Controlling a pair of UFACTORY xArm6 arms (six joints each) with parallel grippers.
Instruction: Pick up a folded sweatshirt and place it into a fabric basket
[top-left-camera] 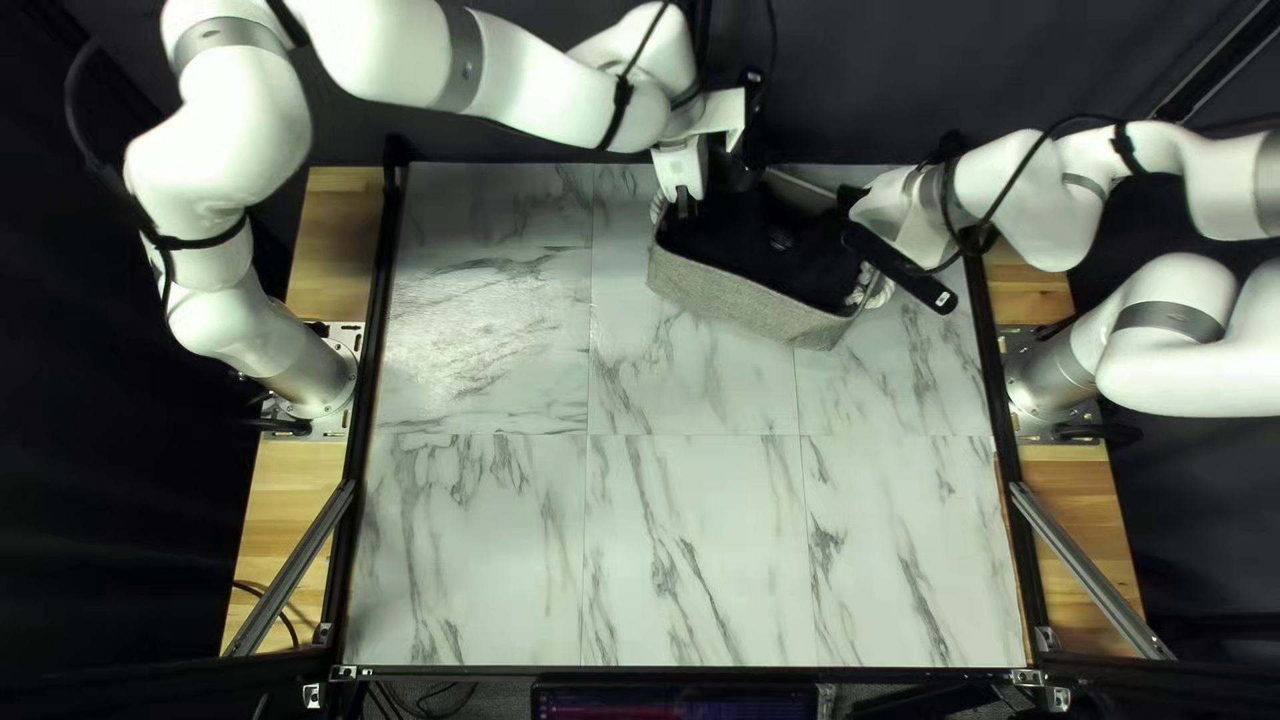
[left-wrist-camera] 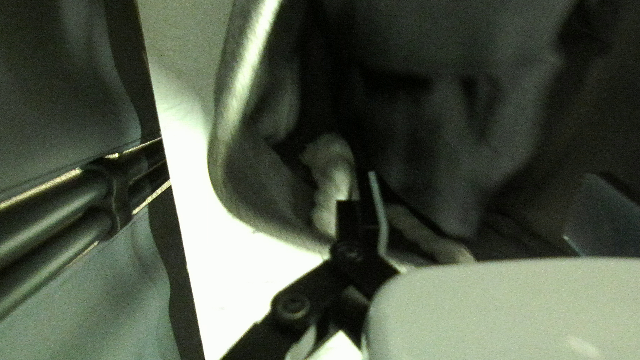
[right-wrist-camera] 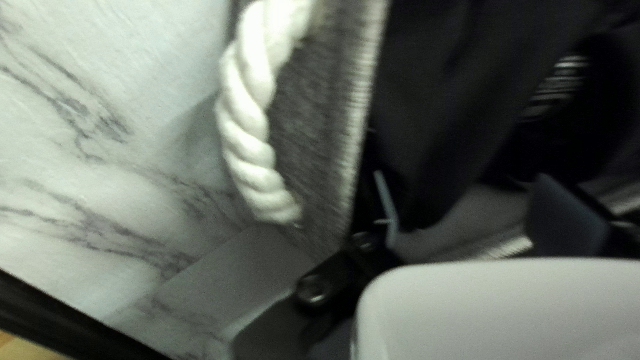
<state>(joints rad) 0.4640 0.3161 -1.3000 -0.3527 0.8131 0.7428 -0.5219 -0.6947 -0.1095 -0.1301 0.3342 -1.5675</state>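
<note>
The fabric basket (top-left-camera: 747, 302), a grey textile container, stands toward the far edge of the marble-patterned table (top-left-camera: 694, 547), right of centre in the top left view, its long side set at a slant. The task's item, the black sweatshirt (top-left-camera: 754, 238), lies inside the basket, within the rim; its folds cannot be traced in detail. The left arm (top-left-camera: 534, 83) extends across the far side of the table, and its left gripper (top-left-camera: 684, 203) points down at the left end of the basket. The right arm (top-left-camera: 1187, 180) reaches in from the opposite side, placing the right gripper (top-left-camera: 923, 224) at the basket's right end, where a black bar-shaped unit (top-left-camera: 900, 267) conceals its tips. In the left wrist view, the left gripper (left-wrist-camera: 480, 217) is released: its fingers stand wide apart, with dark cloth ahead of them, and one finger overlaps the pale rope (left-wrist-camera: 330, 180) near the basket's curved wall. In the right wrist view, the right gripper (right-wrist-camera: 477, 217) is likewise released, its fingers well separated. One finger is just inside the basket wall; the twisted white rope handle (right-wrist-camera: 250, 127) hangs on the outer face. Whether any finger contacts the cloth cannot be determined. A dark curtain (top-left-camera: 854, 80) hangs behind the table.
</note>
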